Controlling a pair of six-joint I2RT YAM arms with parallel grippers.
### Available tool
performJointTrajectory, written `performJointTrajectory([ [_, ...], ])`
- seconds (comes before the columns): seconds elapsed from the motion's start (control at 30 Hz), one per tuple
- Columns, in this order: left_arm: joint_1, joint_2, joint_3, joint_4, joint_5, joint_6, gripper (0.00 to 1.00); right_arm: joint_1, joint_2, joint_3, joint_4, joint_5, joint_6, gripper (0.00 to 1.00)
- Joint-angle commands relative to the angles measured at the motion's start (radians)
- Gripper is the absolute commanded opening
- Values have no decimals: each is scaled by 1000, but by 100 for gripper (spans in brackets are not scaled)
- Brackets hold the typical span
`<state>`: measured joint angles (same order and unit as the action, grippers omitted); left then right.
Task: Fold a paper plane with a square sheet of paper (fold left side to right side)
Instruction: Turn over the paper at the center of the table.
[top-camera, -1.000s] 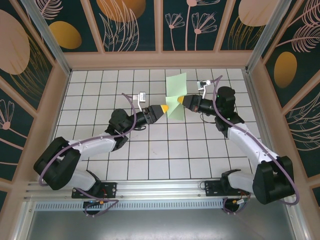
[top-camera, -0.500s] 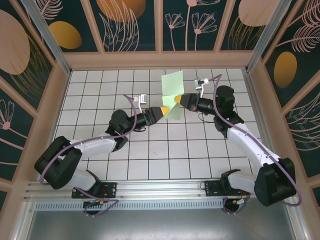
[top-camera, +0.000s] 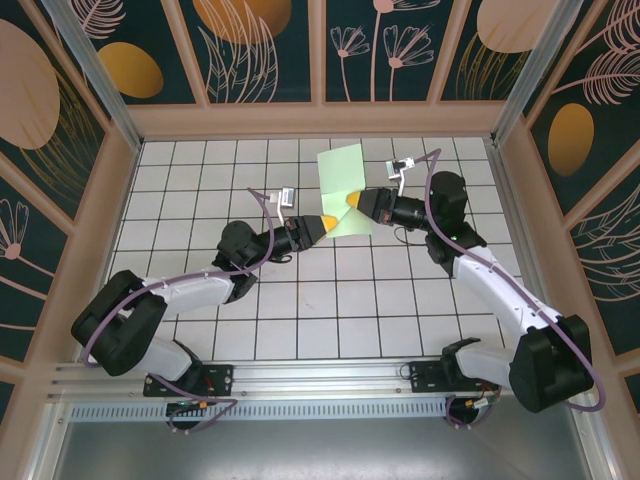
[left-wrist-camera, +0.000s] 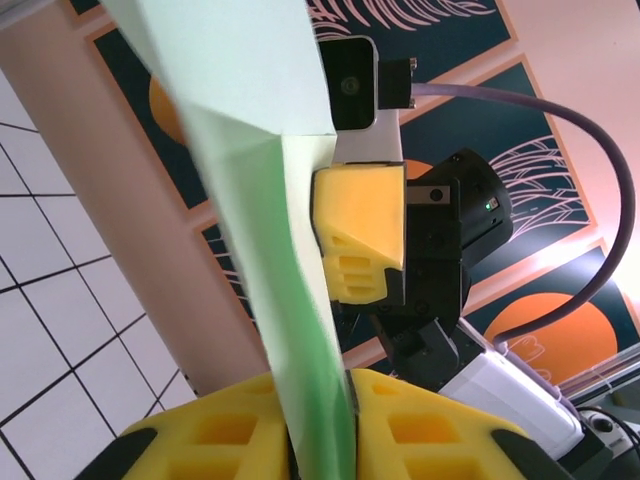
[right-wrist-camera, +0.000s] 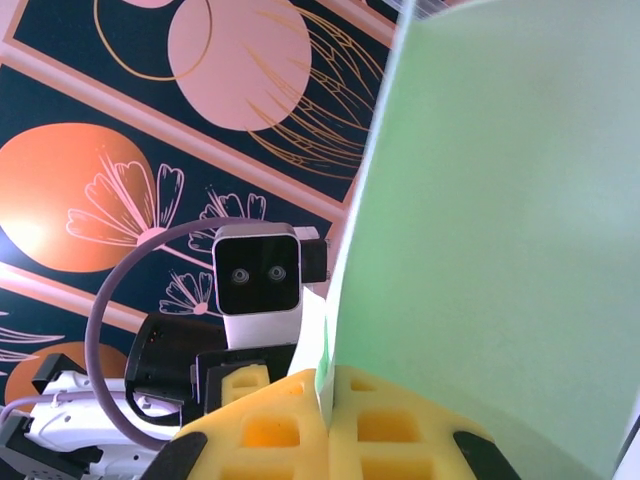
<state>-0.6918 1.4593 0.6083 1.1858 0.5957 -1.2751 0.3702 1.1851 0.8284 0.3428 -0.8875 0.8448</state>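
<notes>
Qty: 1 square sheet of paper (top-camera: 339, 172), pale green, plain, w/ at least 1 crease; 2 arms, 2 grippers, 2 yellow fingers per gripper. Ref. landmark: the white tiled table (top-camera: 200, 170). Sheet pos.: lifted clear of the table, over its rear-centre tiles. The larger panel shows toward the table's rear edge and a smaller panel toward its near edge, w/ both grippers meeting it between the two. Left gripper (top-camera: 328, 220): over the table's centre, its arm reaching in from the table's near-left. Right gripper (top-camera: 352, 203): over the table's rear-centre, its arm reaching in from the table's right side, tips just beside the left unit's tips. Left wrist view: the sheet (left-wrist-camera: 250, 130) runs up between the 2 fingers (left-wrist-camera: 200, 440) w/ no visible gap on either side, jaws still closing around the sheet's lower part. In the same view 1 yellow finger (left-wrist-camera: 360, 235) of the right unit sits against the sheet's edge, higher up. Right wrist view: the sheet (right-wrist-camera: 500, 250) has its edge clamped in the seam between the 2 fingers (right-wrist-camera: 390, 430), i.e. jaws fully closed, pinching the paper. Only the right unit therefore grips the sheet above the table so far.
</notes>
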Motion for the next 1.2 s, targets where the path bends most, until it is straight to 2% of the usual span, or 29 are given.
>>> performJointTrajectory([
  [0.0,6,-41,10,-67,-7,65,17,2,-28,54,-75,25,-61,12],
  [0.1,7,-88,24,-231,-47,155,13,-13,-48,82,-216,81,-152,23],
  [0.17,7,-128,43,-389,-96,238,12,-32,-63,102,-335,144,-216,32],
  [0.27,5,-194,93,-696,-210,380,10,-67,-84,122,-495,273,-297,40],
  [0.43,-25,-244,235,-1255,-556,578,8,-91,-104,132,-700,580,-377,47],
  [0.57,-70,-189,348,-1602,-830,617,6,-114,-128,82,-722,686,-384,48],
  [0.67,-110,-127,414,-1758,-955,599,5,-132,-142,44,-701,697,-373,48],
  [0.83,-170,5,504,-1917,-1075,553,4,-150,-145,19,-686,710,-368,49],
  [1.0,-228,181,614,-1999,-1116,533,3,-159,-152,5,-678,705,-367,49],
  [1.17,-272,356,722,-1987,-1081,539,3,-168,-159,-9,-668,696,-357,50],
])
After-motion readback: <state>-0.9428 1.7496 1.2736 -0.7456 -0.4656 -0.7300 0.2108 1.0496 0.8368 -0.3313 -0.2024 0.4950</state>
